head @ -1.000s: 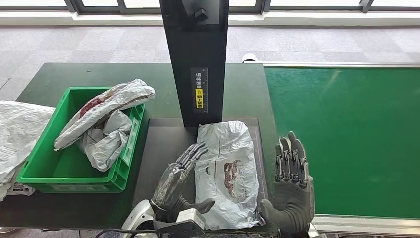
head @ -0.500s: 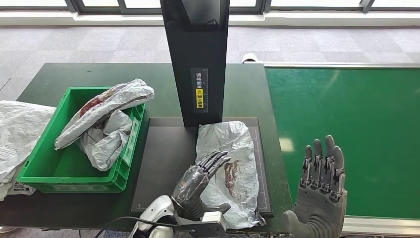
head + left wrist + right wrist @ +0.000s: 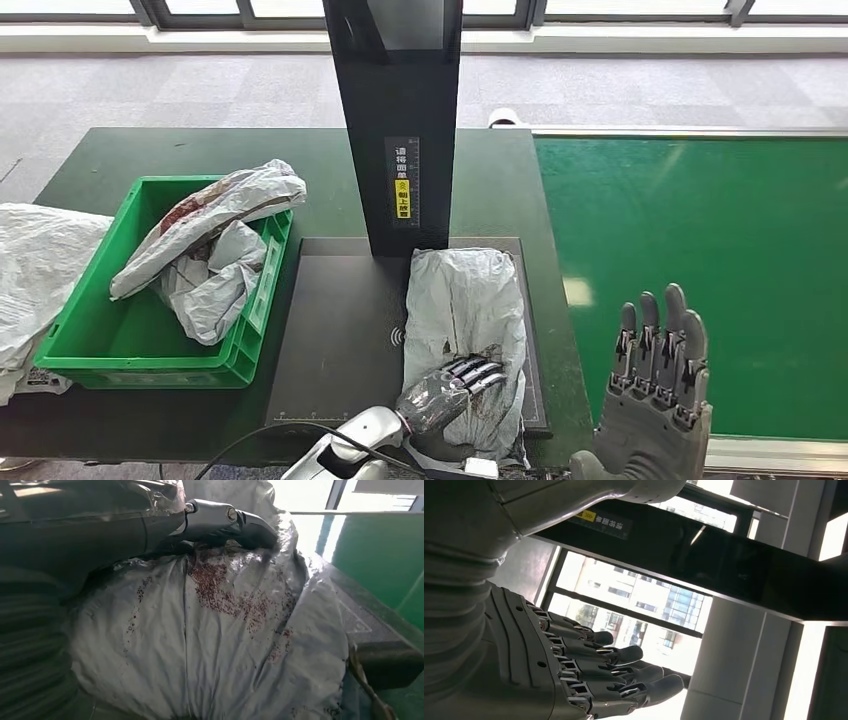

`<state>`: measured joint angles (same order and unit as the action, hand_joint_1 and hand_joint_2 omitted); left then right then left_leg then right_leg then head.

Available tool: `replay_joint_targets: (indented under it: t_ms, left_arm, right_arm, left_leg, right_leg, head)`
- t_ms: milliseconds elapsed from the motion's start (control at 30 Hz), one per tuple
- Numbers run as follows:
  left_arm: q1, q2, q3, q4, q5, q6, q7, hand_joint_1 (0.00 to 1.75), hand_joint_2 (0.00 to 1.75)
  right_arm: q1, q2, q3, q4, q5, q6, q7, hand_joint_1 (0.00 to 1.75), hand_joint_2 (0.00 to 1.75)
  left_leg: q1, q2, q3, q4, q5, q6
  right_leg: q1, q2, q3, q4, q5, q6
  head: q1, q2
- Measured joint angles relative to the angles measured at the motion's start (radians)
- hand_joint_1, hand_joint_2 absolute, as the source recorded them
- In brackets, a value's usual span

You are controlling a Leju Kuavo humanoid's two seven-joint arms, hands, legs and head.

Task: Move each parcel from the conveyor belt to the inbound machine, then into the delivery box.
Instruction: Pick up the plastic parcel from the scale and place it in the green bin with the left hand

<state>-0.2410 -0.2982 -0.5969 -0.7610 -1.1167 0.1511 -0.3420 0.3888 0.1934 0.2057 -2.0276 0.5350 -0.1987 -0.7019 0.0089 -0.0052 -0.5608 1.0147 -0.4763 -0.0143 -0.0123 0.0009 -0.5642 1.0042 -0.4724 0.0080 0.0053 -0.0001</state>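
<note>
A crumpled grey parcel with a red print lies on the black plate of the inbound machine, just in front of its dark column. My left hand lies open on the parcel's near end, fingers stretched over the top. The left wrist view shows a finger pressed onto the bulging parcel. My right hand is raised with its fingers apart at the near edge of the green conveyor belt and holds nothing. Its spread fingers show again in the right wrist view.
A green delivery box stands left of the plate with two grey parcels in it, one leaning over the rim. A large white bag lies at the table's far left. The machine's column rises behind the plate.
My left hand slid right onto the parcel's near end and lies open there, and the parcel bunched narrower. My right hand drew away to the right and now hovers open by the belt.
</note>
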Motion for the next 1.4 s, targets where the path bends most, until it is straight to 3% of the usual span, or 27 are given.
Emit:
replay_joint_targets:
  t_ms: [67,100,200,233,367,533,833,1100,1233,1400]
  left_arm:
    - [-0.024,-0.005,-0.021,0.044,-0.008,0.006,0.038,0.0,1.75]
    - [-0.037,-0.007,-0.031,0.065,-0.009,0.008,0.054,0.18,1.75]
    - [-0.07,-0.016,-0.054,0.119,-0.011,0.008,0.082,1.49,1.75]
    - [-0.077,-0.019,-0.058,0.133,-0.011,0.009,0.085,1.75,1.75]
    - [-0.09,-0.026,-0.062,0.16,-0.024,0.023,0.066,1.75,1.75]
    - [-0.091,-0.029,-0.062,0.139,-0.063,0.052,0.043,1.75,1.75]
    - [-0.056,-0.021,-0.043,0.008,-0.078,0.068,-0.006,1.75,1.75]
    - [0.035,0.01,0.0,-0.301,0.067,0.066,-0.104,1.75,1.75]
    - [0.123,0.031,0.05,-0.572,0.255,0.069,-0.209,1.75,1.75]
    - [0.222,0.055,0.096,-0.832,0.318,0.074,-0.247,1.75,1.75]
  right_arm:
    - [0.004,0.0,0.0,-0.004,0.011,0.002,0.0,0.0,1.75]
    - [0.006,0.0,0.001,-0.005,0.015,0.003,0.0,0.0,1.75]
    - [0.007,0.0,0.001,-0.006,0.019,0.012,0.0,0.0,1.75]
    - [0.008,0.0,0.001,-0.007,0.018,0.014,0.0,0.0,1.75]
    - [0.012,0.0,0.001,-0.018,0.007,0.017,0.0,0.0,1.75]
    - [0.02,0.0,0.001,-0.042,-0.002,0.009,0.0,0.0,1.75]
    - [0.033,0.0,0.001,-0.069,-0.006,0.019,0.001,0.0,1.75]
    - [0.048,0.0,0.001,-0.082,-0.012,0.021,0.0,0.0,1.75]
    - [0.048,0.0,0.0,-0.089,-0.029,0.048,0.0,0.0,1.75]
    - [0.045,0.0,0.0,-0.092,-0.045,0.072,0.001,0.0,1.75]
  left_leg:
    - [0.0,0.0,0.001,0.0,-0.002,0.001]
    - [0.0,0.0,0.003,-0.001,-0.004,0.002]
    - [0.0,0.0,0.013,-0.002,-0.016,0.005]
    - [0.0,0.0,0.017,-0.002,-0.019,0.005]
    - [0.001,0.002,0.026,-0.003,-0.02,0.006]
    - [-0.001,0.004,0.028,-0.001,-0.019,0.007]
    - [-0.002,0.006,0.011,0.0,-0.005,0.007]
    - [-0.002,0.004,0.005,0.0,0.002,0.006]
    - [-0.002,0.004,0.001,-0.001,0.001,0.006]
    - [-0.002,0.003,-0.001,-0.001,0.001,0.005]
  right_leg:
    - [0.0,0.0,0.005,-0.001,-0.002,0.001]
    - [0.0,-0.001,0.009,-0.001,-0.006,0.001]
    - [0.0,-0.002,0.024,-0.004,-0.019,0.002]
    - [0.0,-0.001,0.027,-0.004,-0.023,0.003]
    - [0.001,0.001,0.037,-0.004,-0.042,0.002]
    - [-0.002,0.003,0.038,-0.006,-0.016,0.005]
    - [-0.003,0.005,0.02,-0.005,-0.001,0.006]
    - [-0.002,0.003,0.008,-0.003,0.004,0.005]
    - [-0.002,0.003,0.003,-0.002,0.003,0.004]
    - [-0.002,0.002,0.001,-0.002,0.002,0.003]
  head:
    - [0.0,0.0]
    - [0.0,0.0]
    - [0.0,0.0]
    - [0.0,0.0]
    - [0.0,0.0]
    - [0.0,0.0]
    - [0.0,0.0]
    - [0.0,0.0]
    - [0.0,0.0]
    - [0.0,0.0]
